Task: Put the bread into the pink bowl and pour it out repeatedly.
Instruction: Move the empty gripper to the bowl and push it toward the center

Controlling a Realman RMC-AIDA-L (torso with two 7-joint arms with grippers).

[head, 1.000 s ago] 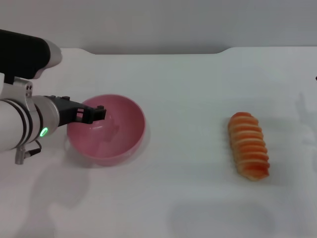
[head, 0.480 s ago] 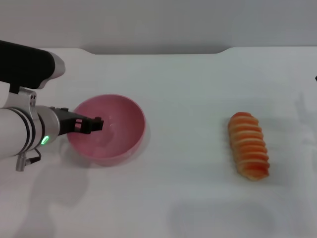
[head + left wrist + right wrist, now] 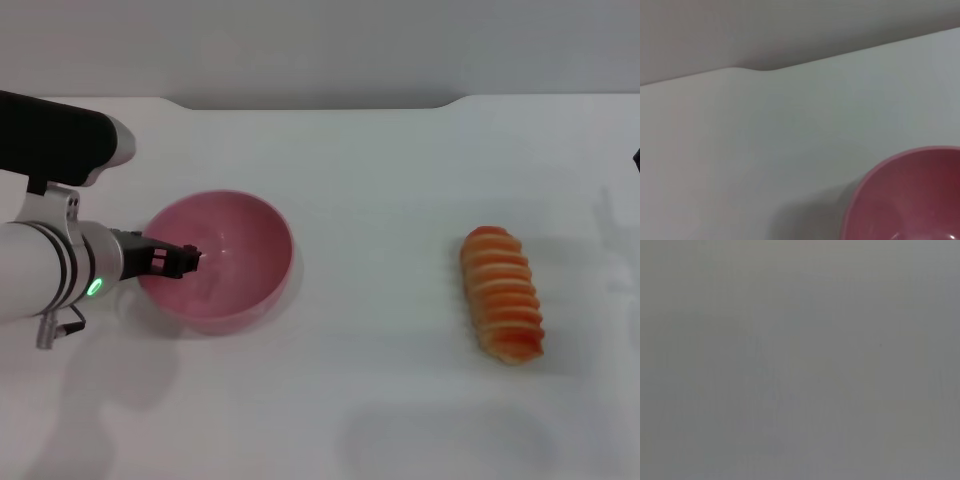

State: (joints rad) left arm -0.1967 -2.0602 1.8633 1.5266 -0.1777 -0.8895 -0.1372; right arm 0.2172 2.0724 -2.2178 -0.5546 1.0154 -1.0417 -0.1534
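— So where do we stand with the pink bowl (image 3: pixel 218 258)?

— We see it upright on the white counter (image 3: pixel 380 200), over on our left side. Nothing lies inside it; the glossy inner wall shows bare. From the left wrist view we catch only part of its rim (image 3: pixel 875 175) and some of the counter's far edge.

— And the left gripper (image 3: pixel 185 260)?

— It reaches in from the left, level with the bowl's near-left rim, its dark tip just over the rim and inside the bowl's outline. The fingers are apart, but we cannot tell whether they touch the rim; from the head view they read as one dark block. A green light glows on the wrist behind it.

— Where is the bread (image 3: pixel 501 293)?

— Well apart from the bowl, on the right side of the counter. It lies orange side up, cream ridges crossing it, with its long axis running away from us and slightly slanted. Nothing touches it.

— And our right gripper?

— We don't find it in the head view, and the right wrist view gives us only a flat grey field.
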